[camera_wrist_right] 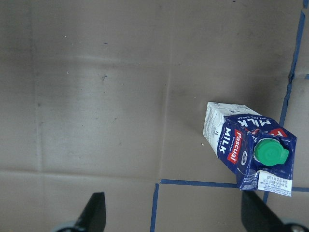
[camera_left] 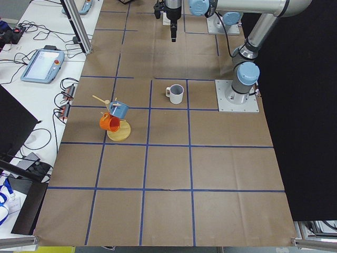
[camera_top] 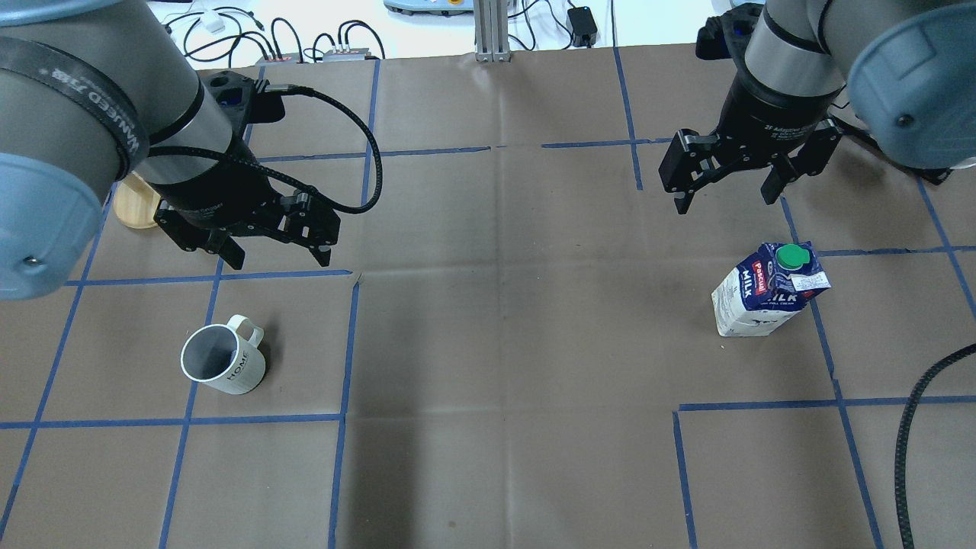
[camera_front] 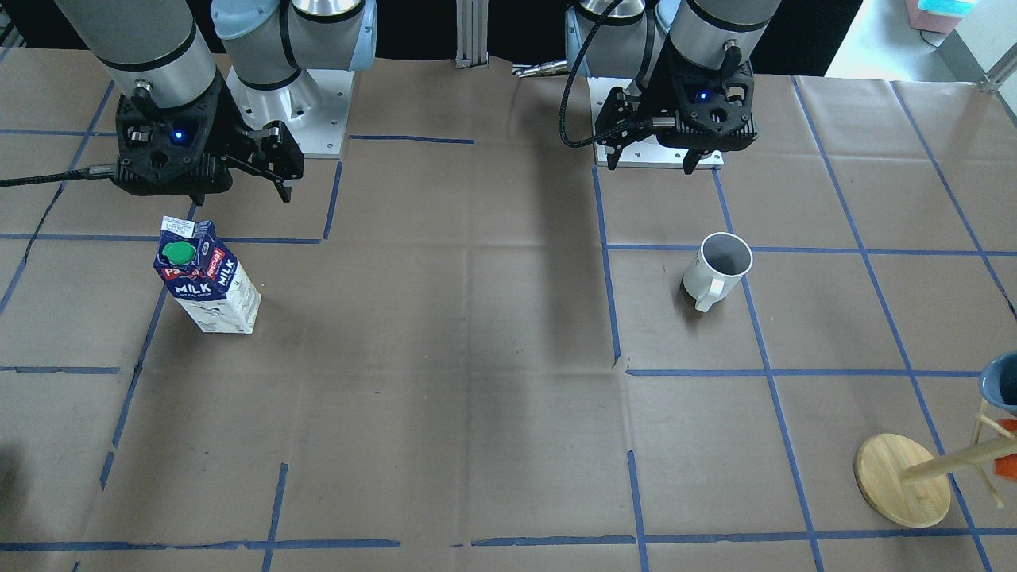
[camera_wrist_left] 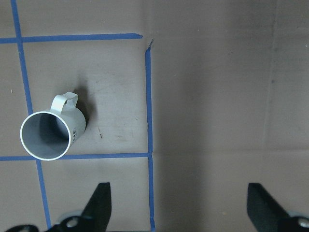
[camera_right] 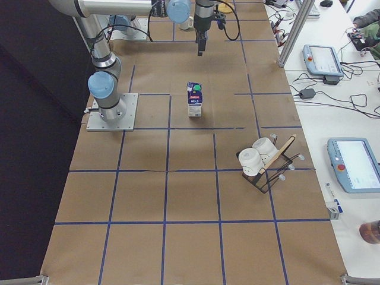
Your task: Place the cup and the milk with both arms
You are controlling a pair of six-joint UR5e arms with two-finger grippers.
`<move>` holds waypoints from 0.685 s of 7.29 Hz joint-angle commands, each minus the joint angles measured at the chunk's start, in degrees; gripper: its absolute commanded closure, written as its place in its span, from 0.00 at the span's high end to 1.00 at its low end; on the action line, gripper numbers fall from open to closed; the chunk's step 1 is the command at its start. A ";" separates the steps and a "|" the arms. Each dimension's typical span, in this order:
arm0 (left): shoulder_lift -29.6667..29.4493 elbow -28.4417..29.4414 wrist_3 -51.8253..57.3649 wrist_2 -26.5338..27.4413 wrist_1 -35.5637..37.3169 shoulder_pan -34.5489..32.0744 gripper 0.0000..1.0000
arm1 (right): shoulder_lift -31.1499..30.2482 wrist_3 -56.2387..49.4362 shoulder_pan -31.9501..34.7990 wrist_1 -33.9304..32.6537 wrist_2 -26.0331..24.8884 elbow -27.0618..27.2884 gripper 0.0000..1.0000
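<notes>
The white cup [camera_front: 719, 266] stands upright on the brown table, its handle toward the far side in the overhead view [camera_top: 221, 364]. My left gripper [camera_top: 278, 259] hangs open and empty above and beyond it; the left wrist view shows the cup [camera_wrist_left: 50, 133] off to the left of the open fingers [camera_wrist_left: 99, 203]. The milk carton [camera_top: 766, 293] stands upright with its green cap on top. My right gripper [camera_top: 724, 200] is open and empty, above and beyond the carton. In the right wrist view the carton [camera_wrist_right: 246, 145] sits to the right, in line with the right finger.
A wooden mug tree [camera_front: 902, 481] with a blue and an orange mug stands at the far corner on my left side. A black rack with two white cups [camera_right: 261, 160] stands on the table beyond the milk. Blue tape lines [camera_top: 347, 351] grid the table.
</notes>
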 commanded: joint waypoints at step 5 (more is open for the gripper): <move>0.63 -2.06 1.08 0.76 -0.11 0.43 1.00 | 0.00 0.00 0.00 0.00 -0.08 0.00 1.00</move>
